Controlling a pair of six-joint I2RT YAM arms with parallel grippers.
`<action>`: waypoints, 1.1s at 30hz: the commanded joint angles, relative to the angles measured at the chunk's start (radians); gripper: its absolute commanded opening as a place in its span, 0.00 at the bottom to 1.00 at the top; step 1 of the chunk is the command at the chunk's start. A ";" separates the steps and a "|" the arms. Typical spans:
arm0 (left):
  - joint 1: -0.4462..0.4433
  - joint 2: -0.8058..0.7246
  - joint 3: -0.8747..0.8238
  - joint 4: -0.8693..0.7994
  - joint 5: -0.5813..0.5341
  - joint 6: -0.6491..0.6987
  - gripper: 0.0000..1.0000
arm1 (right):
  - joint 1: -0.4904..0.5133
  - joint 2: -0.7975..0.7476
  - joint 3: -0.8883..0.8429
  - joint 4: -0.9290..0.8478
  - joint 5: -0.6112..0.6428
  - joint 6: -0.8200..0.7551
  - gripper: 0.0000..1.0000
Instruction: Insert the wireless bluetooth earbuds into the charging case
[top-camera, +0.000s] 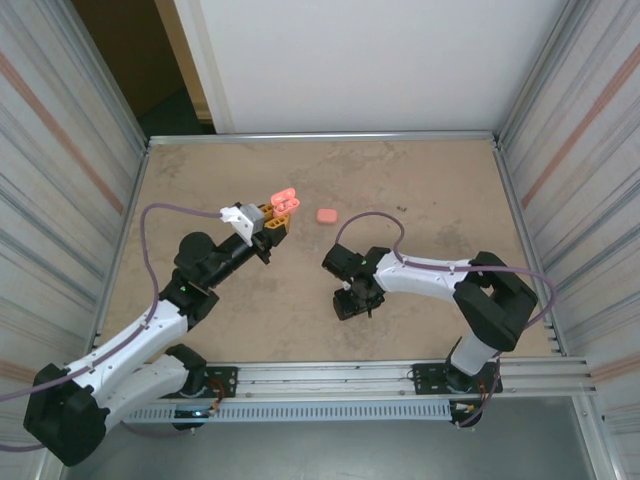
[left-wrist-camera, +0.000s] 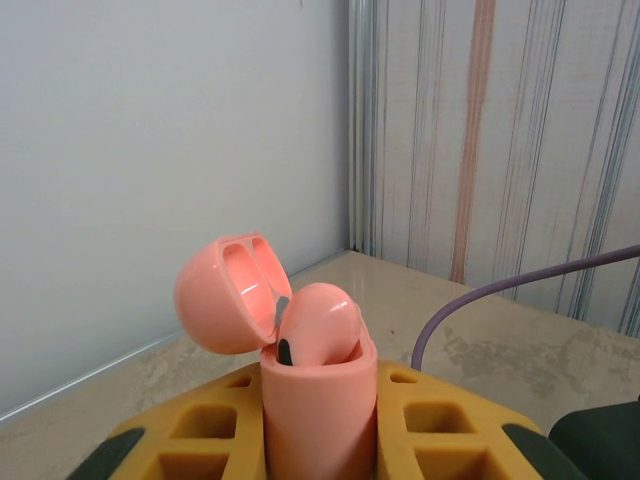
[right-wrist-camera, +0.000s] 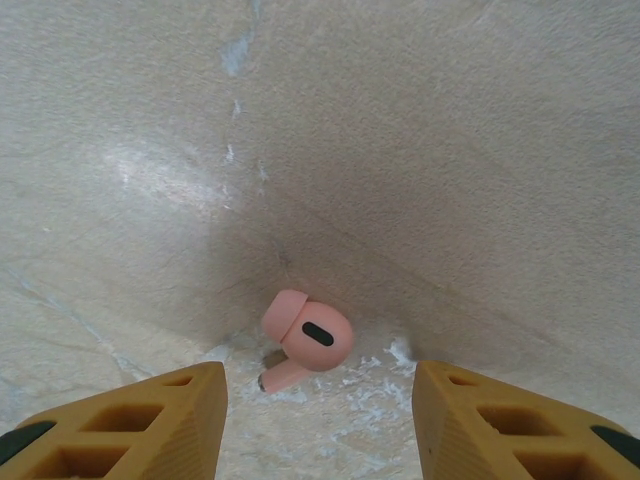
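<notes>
While the charging case (left-wrist-camera: 318, 425) is gripped on the left, the loose earbud (right-wrist-camera: 308, 338) is hovered over on the right.
The left end effector (top-camera: 272, 222) is closed tight on the case body, with the lid hinged back and one seated earbud (left-wrist-camera: 318, 318) lodged in its well. Further right, a second pink case (top-camera: 327, 215) rests on the worktop (top-camera: 420, 180). The right end effector (right-wrist-camera: 320, 400), nearest the loose earbud, is held partly open and empty above it. The earbud lies just ahead of the fingertips, stem slanted diagonally across the gap, so a slight forward reach is judged necessary.
</notes>
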 joint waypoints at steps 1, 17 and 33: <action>0.011 -0.001 0.002 0.023 -0.003 0.014 0.00 | 0.014 0.030 0.019 -0.037 0.031 0.006 0.51; 0.010 0.006 0.013 0.014 -0.003 0.017 0.00 | 0.026 0.054 0.037 -0.063 0.049 -0.011 0.39; 0.011 0.015 0.024 0.011 0.000 0.023 0.00 | 0.010 -0.002 0.069 -0.069 0.010 -0.021 0.38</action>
